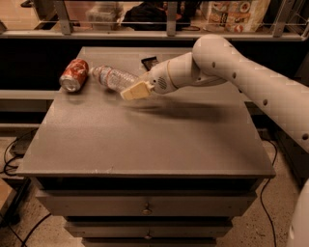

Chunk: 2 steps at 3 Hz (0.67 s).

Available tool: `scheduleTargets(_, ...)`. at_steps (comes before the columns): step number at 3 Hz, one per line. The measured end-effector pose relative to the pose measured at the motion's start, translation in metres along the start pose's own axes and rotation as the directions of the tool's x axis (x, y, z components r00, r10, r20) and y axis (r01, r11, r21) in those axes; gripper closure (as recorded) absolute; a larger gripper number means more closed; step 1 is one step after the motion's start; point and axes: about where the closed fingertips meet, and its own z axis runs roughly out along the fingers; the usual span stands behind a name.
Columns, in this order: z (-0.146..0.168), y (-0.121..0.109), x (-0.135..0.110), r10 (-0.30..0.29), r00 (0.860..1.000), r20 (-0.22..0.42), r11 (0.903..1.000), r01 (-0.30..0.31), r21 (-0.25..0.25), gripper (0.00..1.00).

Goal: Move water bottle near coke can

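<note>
The water bottle (112, 77), clear and crinkled, lies tilted at the back left of the grey tabletop (145, 140), its cap end pointing at the coke can. The coke can (74, 75), red with a silver top, lies on its side just left of the bottle, a small gap between them. My gripper (133, 90), with cream fingers, is opening at the bottle's right end, and the bottle rests on the table. The white arm (227, 62) reaches in from the right.
A flat dark snack bar wrapper (149, 61) lies behind the gripper near the table's back edge. A rail and shelf with bags (236, 12) run behind the table. Drawers (145, 207) sit under the tabletop. Cables lie on the floor at the left.
</note>
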Motion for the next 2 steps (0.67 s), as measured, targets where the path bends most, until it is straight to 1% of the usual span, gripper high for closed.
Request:
scheduleTargets(1,-0.0068,-0.0038,0.0004,0.014,1.0,0.016,0.9996,-0.015,0.024,0.04)
scheduleTargets(2,-0.0065,-0.0037,0.0005,0.015,1.0,0.017,0.9996,-0.016,0.024,0.0)
